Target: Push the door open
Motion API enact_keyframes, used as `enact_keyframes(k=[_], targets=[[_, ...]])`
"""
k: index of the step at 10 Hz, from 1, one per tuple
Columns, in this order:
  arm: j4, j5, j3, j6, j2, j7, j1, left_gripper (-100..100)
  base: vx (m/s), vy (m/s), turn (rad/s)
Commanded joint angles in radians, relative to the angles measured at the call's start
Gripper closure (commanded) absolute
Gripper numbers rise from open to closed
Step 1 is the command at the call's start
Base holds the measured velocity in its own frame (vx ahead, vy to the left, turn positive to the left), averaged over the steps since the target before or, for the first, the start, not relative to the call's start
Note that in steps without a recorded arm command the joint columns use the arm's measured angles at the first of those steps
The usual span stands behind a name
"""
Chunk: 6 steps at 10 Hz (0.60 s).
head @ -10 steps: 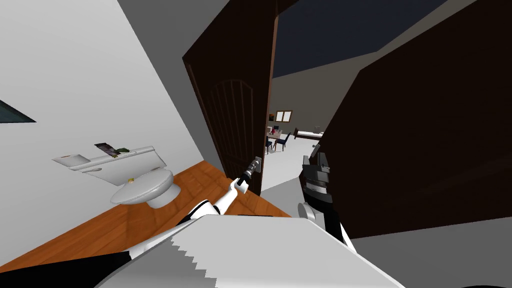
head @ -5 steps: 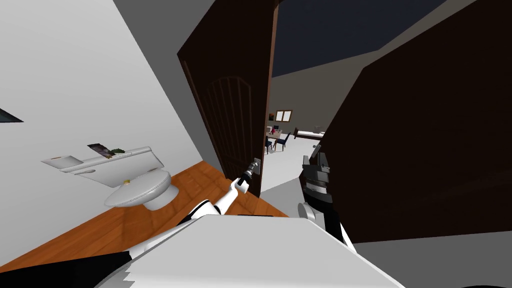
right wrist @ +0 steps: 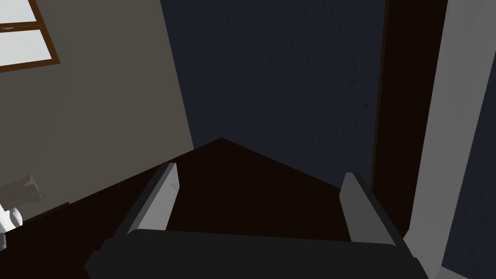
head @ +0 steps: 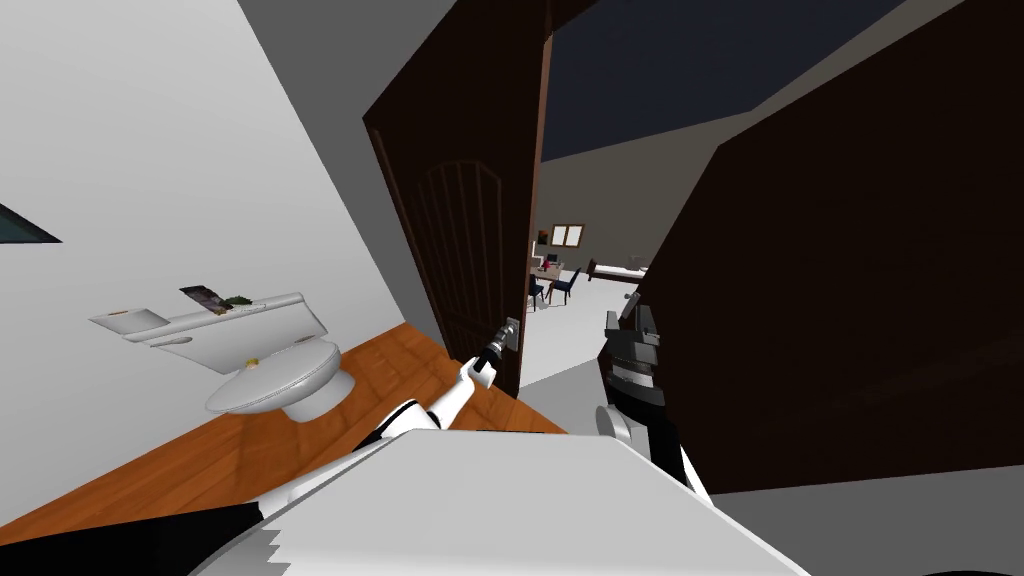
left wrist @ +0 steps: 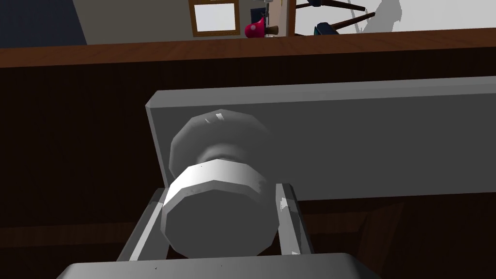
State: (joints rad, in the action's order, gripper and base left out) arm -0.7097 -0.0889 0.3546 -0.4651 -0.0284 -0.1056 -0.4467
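Note:
A dark brown panelled door [head: 460, 230] stands partly open, its free edge toward the middle of the head view. My left gripper [head: 505, 338] reaches to that edge. In the left wrist view, my left gripper [left wrist: 220, 193] is shut on a round grey door knob [left wrist: 215, 213], one finger on each side. The knob sits on a grey plate [left wrist: 363, 140]. My right gripper [head: 635, 315] is raised beside the dark second door leaf at the right. Its fingers [right wrist: 164, 193] stand open with nothing between them.
A white toilet [head: 275, 375] stands on the orange wood floor to my left, by the white wall. A dark brown door leaf rises close on my right. Through the gap [head: 565, 320] I see a pale floor, with a table and chairs [head: 550, 275] far off.
My head view has swayed slightly. The door's free edge, with the knob and my left gripper on it, has hardly shifted. The right arm has not moved.

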Motion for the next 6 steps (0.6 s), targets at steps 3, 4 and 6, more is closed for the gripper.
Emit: enact_keyframes(k=[3, 4, 6], targets=[[-0.017, -0.006, -0.033, 0.006, -0.021, 0.013, 0.0, 100, 0.153, -0.143, 0.043], [-0.015, -0.009, -0.046, 0.006, -0.027, 0.017, 0.0, 100, 0.145, -0.148, 0.023], [-0.01, -0.014, -0.075, 0.007, -0.038, 0.027, -0.002, 100, 0.191, -0.168, 0.08]])
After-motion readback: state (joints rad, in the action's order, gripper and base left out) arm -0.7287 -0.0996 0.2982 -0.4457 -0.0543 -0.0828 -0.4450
